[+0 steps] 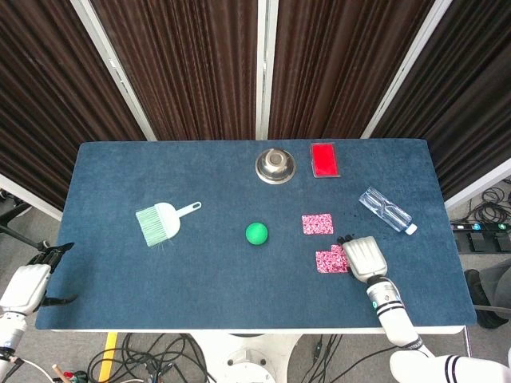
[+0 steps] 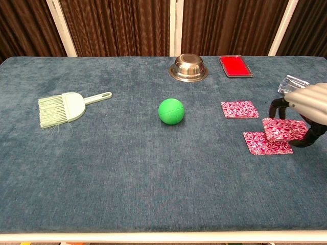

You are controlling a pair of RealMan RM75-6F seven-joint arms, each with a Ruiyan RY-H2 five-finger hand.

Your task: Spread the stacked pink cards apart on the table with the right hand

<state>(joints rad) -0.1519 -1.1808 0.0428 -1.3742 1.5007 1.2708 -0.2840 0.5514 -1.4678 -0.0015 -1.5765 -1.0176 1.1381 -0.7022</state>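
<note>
One pink patterned card (image 1: 317,224) (image 2: 239,109) lies alone on the blue table (image 1: 200,271), right of centre. Nearer the front edge another pink card (image 2: 265,143) (image 1: 327,262) lies flat. My right hand (image 1: 365,258) (image 2: 306,109) is over its right end and pinches a third pink card (image 2: 283,128) in its dark fingertips. That card is held slightly above the flat one and overlaps it. My left hand (image 1: 28,283) hangs off the table's front left corner, holding nothing, with its fingers apart.
A green ball (image 1: 256,233) (image 2: 171,111) sits mid-table. A steel bowl (image 1: 276,165) and a red box (image 1: 324,159) stand at the back. A clear plastic bottle (image 1: 386,210) lies just behind the right hand. A small green brush (image 1: 161,222) lies on the left.
</note>
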